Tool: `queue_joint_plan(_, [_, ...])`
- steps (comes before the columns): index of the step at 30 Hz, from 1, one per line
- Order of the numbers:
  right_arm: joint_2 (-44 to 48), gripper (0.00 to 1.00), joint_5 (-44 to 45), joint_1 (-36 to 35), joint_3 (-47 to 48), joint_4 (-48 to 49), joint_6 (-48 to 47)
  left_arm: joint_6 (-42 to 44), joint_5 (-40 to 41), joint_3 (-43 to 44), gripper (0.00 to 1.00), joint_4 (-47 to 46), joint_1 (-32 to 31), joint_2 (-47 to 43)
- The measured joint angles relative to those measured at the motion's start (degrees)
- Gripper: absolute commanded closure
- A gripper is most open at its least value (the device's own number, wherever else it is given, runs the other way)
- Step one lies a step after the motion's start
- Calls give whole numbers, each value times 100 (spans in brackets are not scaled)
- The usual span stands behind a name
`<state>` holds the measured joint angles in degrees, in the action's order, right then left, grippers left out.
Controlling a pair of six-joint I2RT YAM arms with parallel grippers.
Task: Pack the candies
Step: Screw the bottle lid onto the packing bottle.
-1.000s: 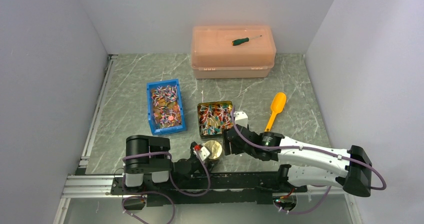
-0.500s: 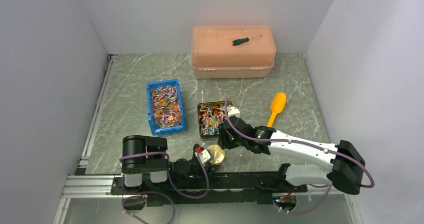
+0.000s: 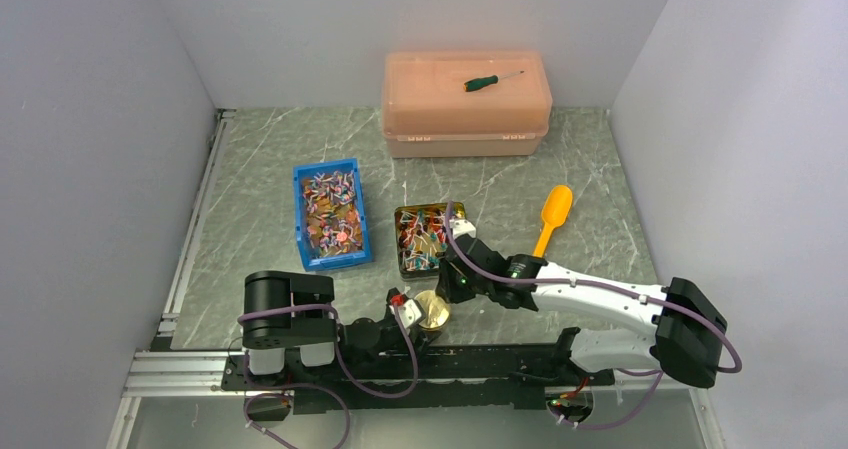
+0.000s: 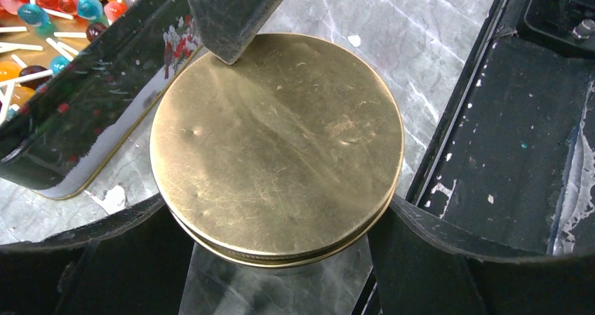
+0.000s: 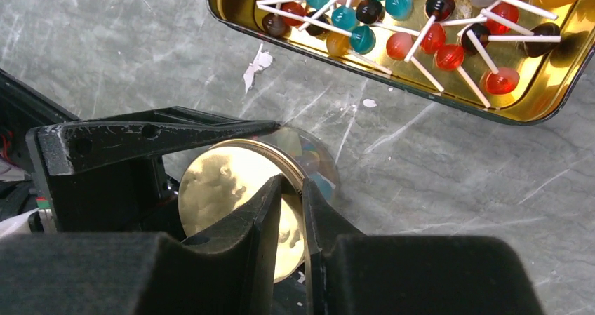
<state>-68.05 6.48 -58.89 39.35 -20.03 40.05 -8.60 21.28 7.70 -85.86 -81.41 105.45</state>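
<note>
The candies are small lollipops lying in a blue bin and in an open gold tin, which also shows in the right wrist view. Candies lie in a loose layer in the tin. My left gripper holds a clear jar with a round gold lid by its sides, just in front of the tin. My right gripper is at the lid's far edge. Its jaws are nearly shut with the lid's rim between them. The clear jar shows under the lid.
An orange scoop lies right of the tin. A peach lidded box stands at the back with a green-handled screwdriver on top. The arms' metal rail runs along the near edge. Grey walls close both sides.
My right gripper has moved slightly left, by the gold lid's edge. The left gripper and lid have shifted only slightly.
</note>
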Motion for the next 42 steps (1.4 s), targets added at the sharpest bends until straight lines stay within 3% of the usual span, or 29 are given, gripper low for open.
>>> queue_joint_plan(8, [208,89,-83,13,-282,225,46,4,13,2,64,44,0,2])
queue_joint_plan(26, [1082,92,-11,-4,-1064,605,476,42,293,232,64,404,-66,-26])
queue_joint_plan(36, [1519,92,345,-619,-1220,173,944,31,442,260,65,444,-24,-24])
queue_joint_plan(42, [1482,89,-114,-1189,-1220,-157,1252,17,610,466,66,544,153,70])
